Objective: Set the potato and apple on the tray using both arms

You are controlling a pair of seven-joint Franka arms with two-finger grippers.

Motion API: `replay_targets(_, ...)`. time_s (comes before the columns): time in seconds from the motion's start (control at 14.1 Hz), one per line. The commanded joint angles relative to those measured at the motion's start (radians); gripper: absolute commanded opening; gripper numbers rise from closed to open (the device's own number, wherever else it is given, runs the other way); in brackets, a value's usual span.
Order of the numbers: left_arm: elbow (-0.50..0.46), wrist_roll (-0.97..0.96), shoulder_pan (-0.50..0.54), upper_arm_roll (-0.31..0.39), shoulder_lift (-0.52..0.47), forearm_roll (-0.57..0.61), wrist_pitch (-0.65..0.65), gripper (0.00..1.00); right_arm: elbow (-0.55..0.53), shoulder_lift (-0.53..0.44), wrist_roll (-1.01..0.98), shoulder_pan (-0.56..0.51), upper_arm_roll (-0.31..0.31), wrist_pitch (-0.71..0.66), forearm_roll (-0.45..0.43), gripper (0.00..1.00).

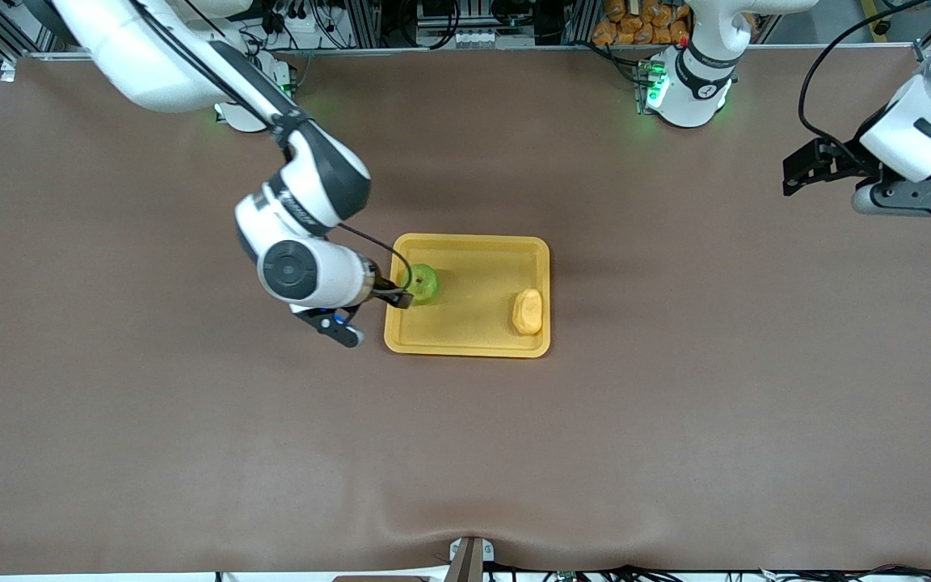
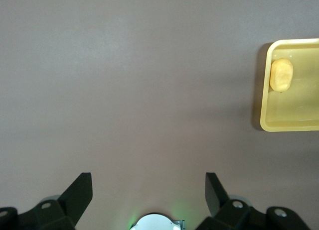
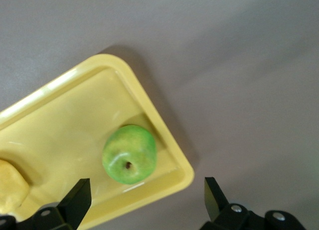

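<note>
The yellow-orange tray [image 1: 465,346] lies mid-table. The green apple [image 1: 422,284] sits in it at the right arm's end, stem pit up. The yellow-orange potato [image 1: 528,311] lies in it at the left arm's end. My right gripper [image 1: 372,315] is open and empty, well above the tray's rim beside the apple. Its wrist view shows the apple [image 3: 129,154], the tray rim [image 3: 167,140], an edge of the potato [image 3: 10,186] and the right gripper [image 3: 144,200]. My left gripper [image 1: 797,174] is open and empty, waiting over bare table at the left arm's end. Its wrist view shows the left gripper [image 2: 148,190], the tray [image 2: 264,90] and the potato [image 2: 281,74].
A brown mat [image 1: 465,453] covers the table. The arm bases [image 1: 688,89] with green lights stand along the table's top edge. A small clamp [image 1: 469,558] sits at the edge nearest the camera.
</note>
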Motion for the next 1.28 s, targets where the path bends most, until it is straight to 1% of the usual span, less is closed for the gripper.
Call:
replay_targets(0.0,0.0,0.023,-0.005,-0.008,-0.026,0.039,-0.024,1.0,0.002,-0.038,-0.037,-0.164,0.116,-0.083,-0.02,1.0)
replay_targets(0.07,0.002,0.03,-0.002,-0.012,-0.026,0.039,-0.032,1.0,0.025,-0.041,-0.037,-0.204,0.139,-0.132,-0.02,1.0)
replay_targets(0.14,0.02,0.027,-0.002,-0.011,-0.015,0.039,-0.03,1.0,0.058,-0.041,-0.034,-0.219,0.141,-0.193,-0.021,1.0)
replay_targets(0.28,0.042,0.005,-0.004,-0.011,0.002,0.033,-0.032,1.0,0.14,-0.041,-0.037,-0.231,0.13,-0.322,-0.023,1.0)
replay_targets(0.43,0.043,-0.013,-0.012,-0.014,0.002,0.037,-0.038,1.0,0.2,-0.038,-0.052,-0.28,0.126,-0.417,-0.018,1.0)
replay_targets(0.57,0.045,0.002,-0.012,-0.014,0.002,0.037,-0.052,1.0,0.252,-0.04,-0.13,-0.298,0.11,-0.472,-0.024,1.0)
replay_targets(0.64,0.054,0.01,-0.006,-0.012,0.003,0.039,-0.052,1.0,0.299,-0.04,-0.192,-0.291,0.097,-0.518,-0.043,1.0)
replay_targets(0.78,0.06,0.013,-0.004,-0.014,0.007,0.039,-0.052,1.0,0.399,-0.038,-0.29,-0.269,0.051,-0.598,-0.061,1.0)
replay_targets(0.85,0.06,0.013,-0.005,-0.014,0.011,0.034,-0.052,1.0,0.428,-0.038,-0.371,-0.262,0.014,-0.614,-0.058,1.0)
replay_targets(0.92,0.06,0.013,-0.004,-0.014,0.014,0.03,-0.055,1.0,0.447,-0.044,-0.46,-0.248,-0.009,-0.615,-0.061,1.0)
replay_targets(1.0,0.06,0.022,-0.004,-0.014,0.014,0.029,-0.055,1.0,0.459,-0.059,-0.529,-0.228,-0.047,-0.615,-0.066,1.0)
replay_targets(1.14,0.06,0.072,-0.004,-0.012,0.022,0.036,-0.055,1.0,0.462,-0.093,-0.592,-0.167,-0.17,-0.611,-0.064,1.0)
replay_targets(1.21,0.059,0.074,-0.004,-0.012,0.022,0.036,-0.055,1.0,0.468,-0.102,-0.606,-0.157,-0.207,-0.603,-0.063,1.0)
